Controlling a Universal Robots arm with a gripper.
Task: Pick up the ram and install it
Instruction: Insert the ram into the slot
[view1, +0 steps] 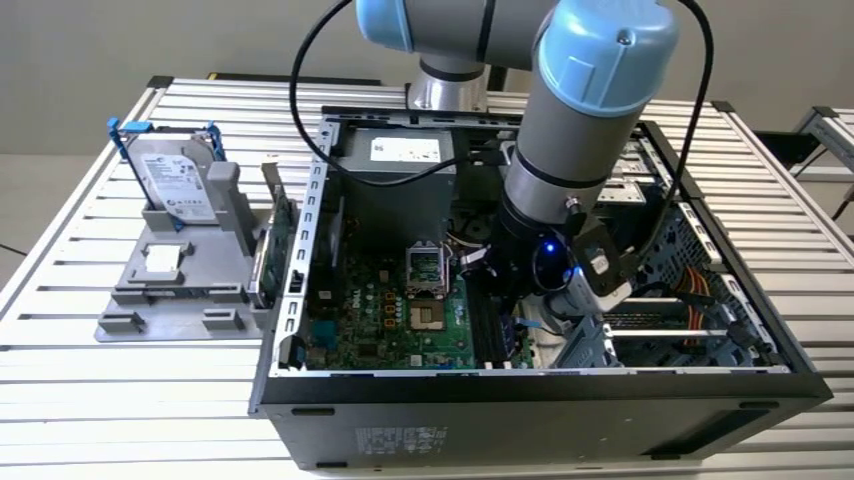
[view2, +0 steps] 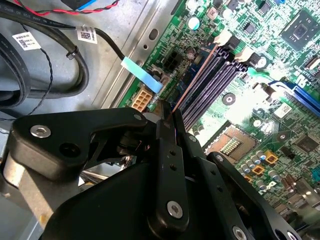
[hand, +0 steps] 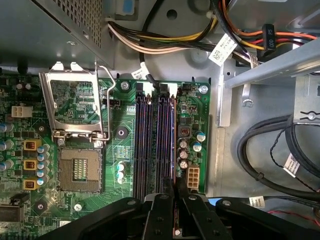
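**A:** Where's your ram (view2: 197, 80) right now?

**B:** Pinched edge-on in the tool (view2: 167, 117), inside the case (view1: 534, 400). In the second wrist view you see it as a thin reddish-brown line running from the fingers (view2: 167, 150) out over the slots (view2: 212, 75), at the side nearest the board's edge. Whether it has touched down into a slot, I can't tell.

**A:** And the tool itself?

**B:** Closed to a narrow gap, just the stick's thickness between the fingers. In the first wrist view the tool (hand: 175, 200) sits right over the end of the slots (hand: 155, 145).

**A:** How would you expect the stick to behave?

**B:** My guess: light, stiff along its length, but thin, so it'll resent twisting. You're holding it by the flat faces near the upper edge, which I'd call the right place. Keep clear of the contact edge. The faces look smooth, so it could slip in the fingers if you push crookedly.
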